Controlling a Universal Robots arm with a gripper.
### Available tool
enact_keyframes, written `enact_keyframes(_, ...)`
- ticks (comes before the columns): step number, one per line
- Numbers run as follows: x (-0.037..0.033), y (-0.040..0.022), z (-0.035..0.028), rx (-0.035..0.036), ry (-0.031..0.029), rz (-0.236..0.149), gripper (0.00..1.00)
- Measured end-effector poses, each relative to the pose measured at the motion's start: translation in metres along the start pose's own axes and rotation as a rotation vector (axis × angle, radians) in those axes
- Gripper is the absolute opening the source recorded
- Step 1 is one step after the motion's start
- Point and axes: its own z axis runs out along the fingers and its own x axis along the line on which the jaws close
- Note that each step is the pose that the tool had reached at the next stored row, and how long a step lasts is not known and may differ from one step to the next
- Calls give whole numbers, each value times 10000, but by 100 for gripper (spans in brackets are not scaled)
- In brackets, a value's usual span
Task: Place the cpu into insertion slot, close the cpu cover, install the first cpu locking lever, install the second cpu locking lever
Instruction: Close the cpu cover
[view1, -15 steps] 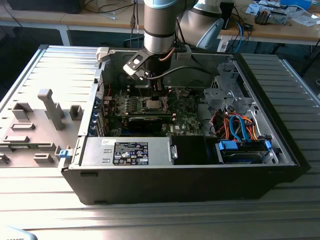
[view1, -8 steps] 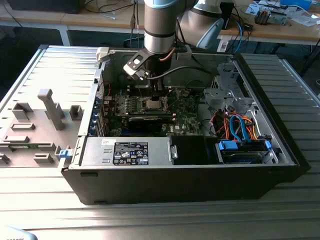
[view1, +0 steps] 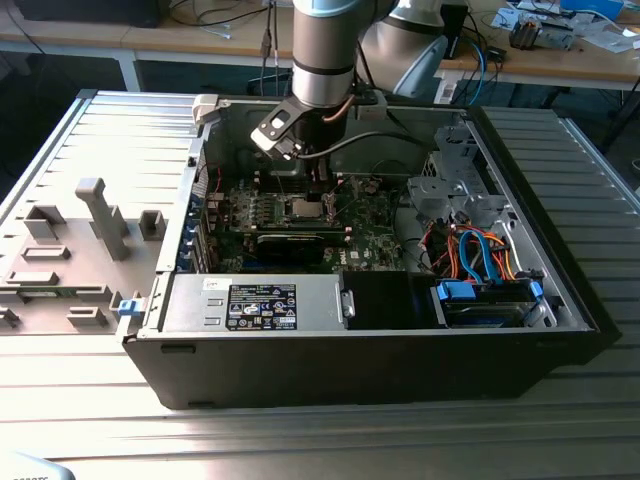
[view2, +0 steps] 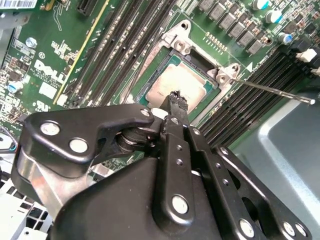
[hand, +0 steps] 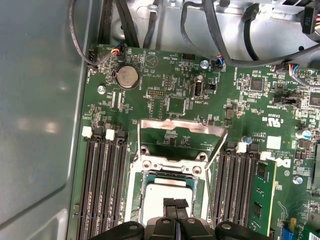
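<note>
The cpu lies flat in its socket on the green motherboard, its silver-grey top showing in both wrist views. My gripper hangs just above the chip's edge with its black fingertips pressed together, nothing between them. The cpu cover stands swung up and open behind the socket. One thin locking lever sticks out free beside the socket, unlatched. In the exterior view the gripper reaches down into the open computer case over the cpu.
Black memory slots flank the socket on both sides. Loose cables run above the board. The power supply and a drive bay with blue cables sit toward the case front. A grey fixture plate lies on the exterior view's left.
</note>
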Motion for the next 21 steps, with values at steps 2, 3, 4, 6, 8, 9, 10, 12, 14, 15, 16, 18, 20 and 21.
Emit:
enact_keyframes(2, -5, 38, 0, 3, 1, -1, 11)
enact_keyframes(3, -7, 54, 0, 5, 1, -1, 11)
enact_keyframes(4, -9, 67, 0, 7, 1, 0, 11)
enact_keyframes(6, -11, 87, -6, 9, 0, -1, 11)
enact_keyframes(8, -12, 97, -24, 8, 2, 0, 11)
enact_keyframes(9, -13, 99, -35, 7, 2, 0, 11)
enact_keyframes(10, -14, 101, -43, 8, 1, -1, 11)
enact_keyframes(12, -14, 103, -54, 7, 2, 1, 11)
enact_keyframes(14, -18, 128, -84, 9, 2, 0, 11)
enact_keyframes(15, -19, 138, -89, 11, 2, -1, 11)
enact_keyframes(16, -22, 163, -98, 16, 5, 0, 11)
enact_keyframes(18, -27, 195, -112, 27, 12, -1, 11)
enact_keyframes(20, -30, 214, -124, 30, 24, -1, 11)
enact_keyframes(21, -31, 226, -134, 32, 29, -1, 11)
